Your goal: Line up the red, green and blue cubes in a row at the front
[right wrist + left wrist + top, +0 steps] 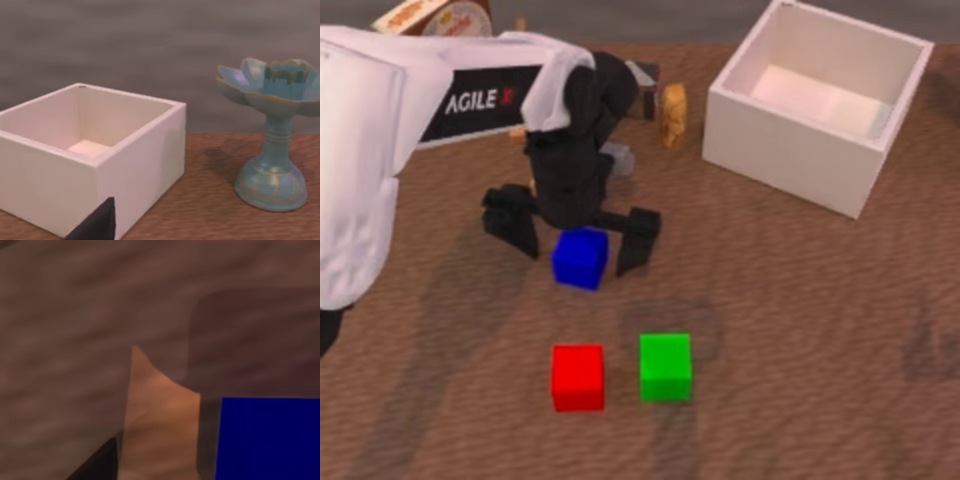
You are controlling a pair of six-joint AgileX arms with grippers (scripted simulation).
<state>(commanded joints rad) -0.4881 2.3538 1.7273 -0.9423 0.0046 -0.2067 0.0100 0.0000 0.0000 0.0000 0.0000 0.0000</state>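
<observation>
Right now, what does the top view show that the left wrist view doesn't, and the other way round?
Only the top view shows the red cube and green cube side by side at the front, the white box, and the open left pincer straddling the blue cube. The left wrist view adds nothing new, only a close look at that cube's face. Both share the blue cube and the brown table.

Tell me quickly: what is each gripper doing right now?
Left gripper: open, fingers either side of the blue cube, not gripping it.
Right gripper: only a dark fingertip shows; cannot be told.
</observation>
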